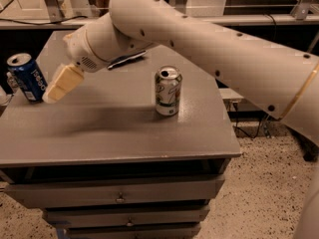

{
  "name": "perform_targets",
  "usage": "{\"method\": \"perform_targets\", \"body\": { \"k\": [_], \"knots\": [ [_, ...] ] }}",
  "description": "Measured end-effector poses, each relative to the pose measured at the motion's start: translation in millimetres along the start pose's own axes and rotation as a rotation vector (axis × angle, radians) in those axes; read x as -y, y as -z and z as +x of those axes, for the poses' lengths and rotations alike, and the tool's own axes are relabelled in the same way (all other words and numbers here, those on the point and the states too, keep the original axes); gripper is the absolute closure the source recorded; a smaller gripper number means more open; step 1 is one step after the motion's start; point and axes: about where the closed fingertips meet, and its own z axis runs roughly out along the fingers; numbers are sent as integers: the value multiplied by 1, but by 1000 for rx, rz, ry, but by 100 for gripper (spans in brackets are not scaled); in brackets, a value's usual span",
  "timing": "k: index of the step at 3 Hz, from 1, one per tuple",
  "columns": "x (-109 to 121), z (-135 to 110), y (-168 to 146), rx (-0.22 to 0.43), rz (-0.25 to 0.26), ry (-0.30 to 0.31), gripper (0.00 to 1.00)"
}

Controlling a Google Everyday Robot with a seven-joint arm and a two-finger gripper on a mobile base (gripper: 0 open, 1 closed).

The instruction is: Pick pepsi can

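The pepsi can (27, 77), dark blue with white lettering and a silver top, stands upright at the left edge of the grey cabinet top (119, 128). My gripper (54, 94) hangs from the big white arm (199, 39) and points down and left. Its tip is just right of the can, about a can's height above the surface. I cannot tell whether it touches the can.
A white-and-green can (168, 91) stands upright near the middle right of the top. A dark blue chip bag (127, 59) lies at the back, mostly hidden by the arm. Drawers (119, 195) sit below the top. Speckled floor (259, 193) lies to the right.
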Motion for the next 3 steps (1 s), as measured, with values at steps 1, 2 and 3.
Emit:
{"method": "perform_targets", "body": {
  "k": [1,2,3],
  "knots": [
    [0,-6,-31,17,-29,-8,0],
    [3,-12,-60,25,-55,-11,0],
    [8,-13,-86,31,-73,-21,0]
  ]
}}
